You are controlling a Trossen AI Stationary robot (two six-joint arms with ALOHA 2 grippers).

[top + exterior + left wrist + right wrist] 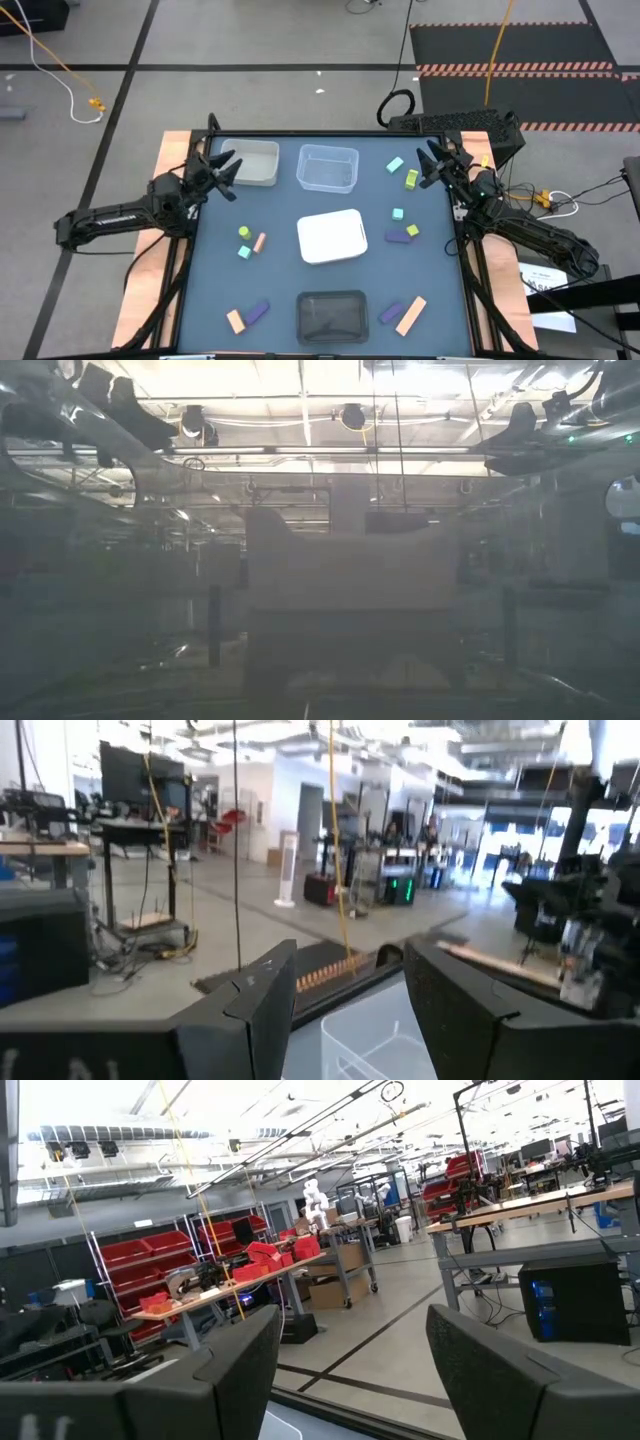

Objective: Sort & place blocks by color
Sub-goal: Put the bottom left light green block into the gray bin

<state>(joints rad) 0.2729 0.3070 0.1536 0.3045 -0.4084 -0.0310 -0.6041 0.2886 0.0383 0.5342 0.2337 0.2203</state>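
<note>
The left gripper [228, 170] hangs over the far left corner of the table [280, 290], just beside the white tray [252, 163]; its fingers [262, 995] stand apart and hold nothing; the left wrist view shows an open gap between them with a clear tray below.

The blocks lie scattered on the table, none in a tray; near the left edge, about mid-table, a yellow-green block [244, 232], a peach block [260, 242] and a mint block [243, 252] sit close together; at the near left corner a peach block [235, 321] lies just beside a purple block [257, 312].

In the middle, from far to near, stand a clear tray [327, 168], a white lid-like tray [332, 237] and a dark tray [333, 315].

On the right half, a mint block [395, 165] and a yellow-green block [411, 179] lie near the far right corner; a second mint block [398, 214] lies at mid-table; a purple block [399, 237] touches a small yellow-green block [412, 230]; near the near right corner a purple block [391, 313] lies beside a long peach bar [411, 315].

The right gripper [434, 160] hangs over the far right edge, fingers [240, 1365] wide apart and empty; the low view is too hazy to show the blocks.
</note>
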